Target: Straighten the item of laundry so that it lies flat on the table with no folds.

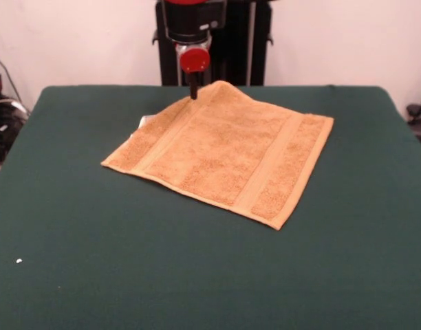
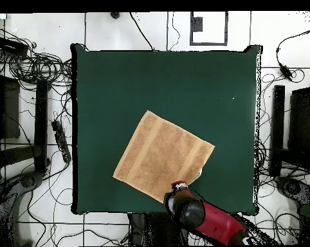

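Towel (image 1: pixel 224 151) lies mostly flat, far corner raised; hand (image 1: pixel 194 93) grip unclear

Table (image 1: pixel 73 275) open all around towel (image 1: pixel 224 151).

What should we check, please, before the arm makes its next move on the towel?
1. Towel wholly on the table: ok.
2. Towel flat: not ok; the corner by the gripper is raised off the cloth.
3. Gripper over that raised corner: ok.
4. Gripper open or shut on the corner: cannot tell.
5. White label tag tucked under: not ok; it shows at the towel's edge.
6. Other three corners lying down: ok.
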